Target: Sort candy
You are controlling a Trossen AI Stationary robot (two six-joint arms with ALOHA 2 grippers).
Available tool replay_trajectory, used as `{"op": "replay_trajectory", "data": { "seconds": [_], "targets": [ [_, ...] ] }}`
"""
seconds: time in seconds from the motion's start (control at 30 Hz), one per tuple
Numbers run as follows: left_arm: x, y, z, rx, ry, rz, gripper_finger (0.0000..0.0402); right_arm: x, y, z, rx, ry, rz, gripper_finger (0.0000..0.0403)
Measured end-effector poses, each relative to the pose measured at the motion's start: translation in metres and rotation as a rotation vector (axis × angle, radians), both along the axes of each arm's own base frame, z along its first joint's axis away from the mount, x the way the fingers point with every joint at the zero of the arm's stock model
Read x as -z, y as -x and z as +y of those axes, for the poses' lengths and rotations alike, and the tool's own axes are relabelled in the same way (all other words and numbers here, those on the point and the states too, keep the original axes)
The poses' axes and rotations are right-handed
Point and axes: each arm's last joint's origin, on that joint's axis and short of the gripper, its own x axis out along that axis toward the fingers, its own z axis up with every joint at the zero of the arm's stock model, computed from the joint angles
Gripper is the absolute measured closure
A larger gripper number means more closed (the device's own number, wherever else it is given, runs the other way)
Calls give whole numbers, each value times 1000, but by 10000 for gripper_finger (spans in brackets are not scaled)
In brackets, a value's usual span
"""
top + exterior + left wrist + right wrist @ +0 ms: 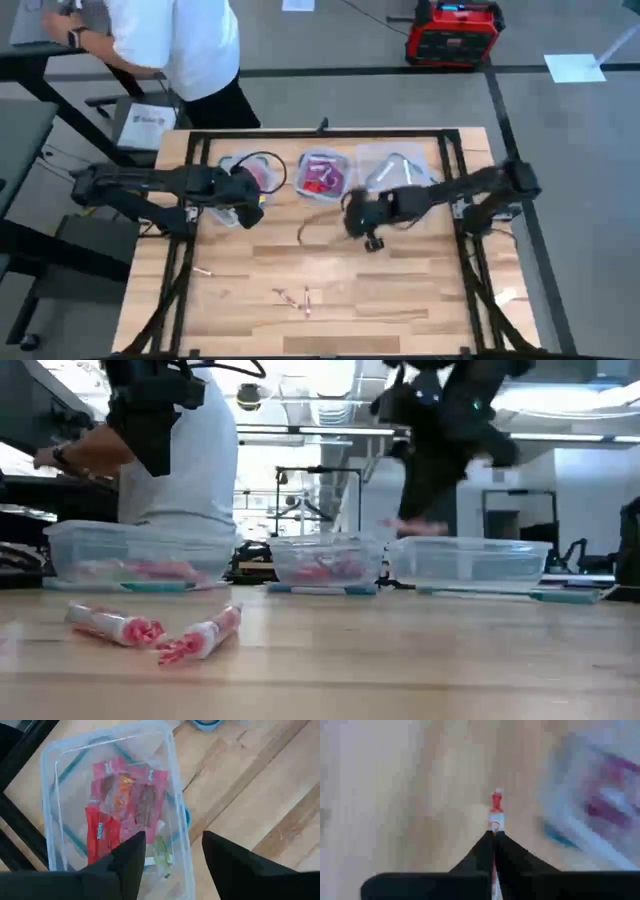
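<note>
While the person (175, 45) at the far left corner leans over another desk, the bench (330, 270) carries three clear tubs in a row along its far edge; the left tub (245, 180) and the middle tub (323, 175) show red and pink candy inside, while the right tub (400, 168) looks bare, likely waiting for a sort of its own; the left arm (150, 190) reaches in from the left edge, its left gripper (172, 855) poised above the left tub with fingers partly open and nothing between them, as though parked where its pile goes; the right arm (470, 190) crosses from the right edge, and the right gripper (494, 840) is pinched tight on a held candy (495, 812), a red-and-white wrapped piece poking out past the fingertips above bare wood just in front of the middle and right tubs; a few loose candies (297, 296) wait near the front edge, unsorted.
</note>
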Motion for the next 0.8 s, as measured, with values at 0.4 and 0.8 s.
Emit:
{"op": "replay_trajectory", "data": {
  "seconds": [0.4, 0.8],
  "targets": [
    [0, 0, 0, 0, 0, 0, 219, -47, 59, -92, 379, -1, -57, 402],
    [0, 0, 0, 0, 0, 0, 219, -27, 6, -95, 267, -248, -287, 376]
  ]
}}
